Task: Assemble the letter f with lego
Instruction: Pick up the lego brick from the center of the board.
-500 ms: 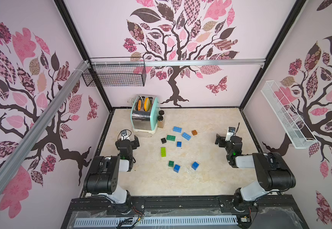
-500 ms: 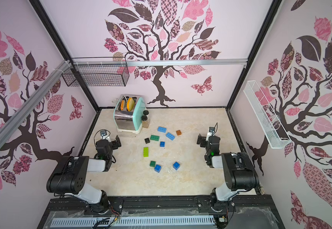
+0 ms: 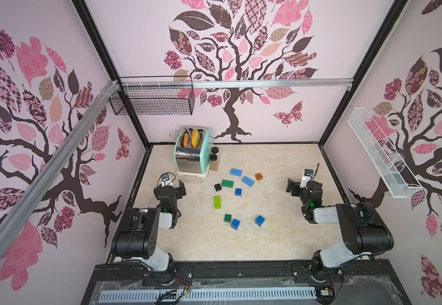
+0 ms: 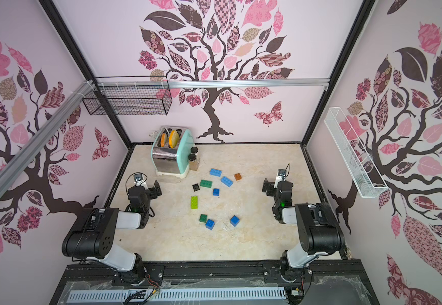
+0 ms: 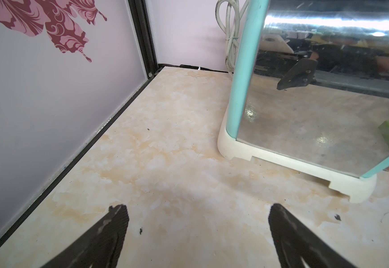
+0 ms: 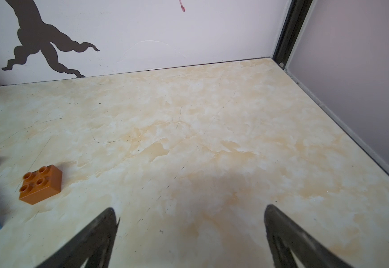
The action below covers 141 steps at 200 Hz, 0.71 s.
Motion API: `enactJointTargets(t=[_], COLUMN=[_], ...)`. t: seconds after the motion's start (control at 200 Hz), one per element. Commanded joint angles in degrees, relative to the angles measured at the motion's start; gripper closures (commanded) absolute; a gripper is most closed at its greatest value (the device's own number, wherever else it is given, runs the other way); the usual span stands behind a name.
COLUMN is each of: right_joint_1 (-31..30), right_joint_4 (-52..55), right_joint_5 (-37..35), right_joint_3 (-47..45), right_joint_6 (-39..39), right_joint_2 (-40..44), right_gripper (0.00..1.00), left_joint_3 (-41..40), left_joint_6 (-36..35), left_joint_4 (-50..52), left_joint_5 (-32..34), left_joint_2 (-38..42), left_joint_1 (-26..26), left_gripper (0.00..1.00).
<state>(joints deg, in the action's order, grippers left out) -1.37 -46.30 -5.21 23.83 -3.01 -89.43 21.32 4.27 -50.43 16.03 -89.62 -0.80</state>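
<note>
The lego lies loose on the marble table in both top views, none of it joined. Two light blue oblong bricks (image 3: 236, 172) (image 3: 248, 181) and an orange-brown square (image 3: 258, 176) are furthest back. A dark green oblong (image 3: 227, 183), a black square (image 3: 217, 187), a small blue one (image 3: 238, 192) and a lime oblong (image 3: 217, 202) lie mid-table. A dark green square (image 3: 227, 217) and two blue squares (image 3: 235, 224) (image 3: 259, 220) are nearest. My left gripper (image 3: 171, 188) (image 5: 197, 206) is open and empty left of them. My right gripper (image 3: 300, 186) (image 6: 189, 207) is open and empty at the right. The orange-brown brick (image 6: 41, 184) shows in the right wrist view.
A mint-and-chrome toaster (image 3: 192, 155) (image 5: 328, 92) stands at the back left, just ahead of my left gripper, with two dark-capped spice jars (image 3: 214, 161) beside it. Walls enclose the table on three sides. A black wire basket (image 3: 152, 101) and a white one (image 3: 381, 155) hang on the walls.
</note>
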Motion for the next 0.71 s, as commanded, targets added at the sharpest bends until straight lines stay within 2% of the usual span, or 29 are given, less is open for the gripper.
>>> enactJointTargets(t=[0.0,0.57,0.7], right_joint_1=[-0.2,-0.2,1.8], right_joint_4=[0.2,0.2,-1.4], right_joint_5=[-0.5,-0.4,3.7], right_joint_3=[0.5,0.5,-0.2], right_joint_6=[0.3,0.4,1.4], right_joint_2=[0.6,0.6,0.6], right_gripper=[0.01,0.01,0.01], left_joint_3=[0.1,0.0,0.0], left_joint_6=[-0.6,-0.6,-0.5], left_joint_4=[-0.7,-0.9,-0.7], left_joint_5=[0.3,0.1,-0.3], left_joint_2=[0.3,0.2,0.3], left_joint_1=[-0.2,0.0,0.3], left_gripper=[0.02,0.02,0.02])
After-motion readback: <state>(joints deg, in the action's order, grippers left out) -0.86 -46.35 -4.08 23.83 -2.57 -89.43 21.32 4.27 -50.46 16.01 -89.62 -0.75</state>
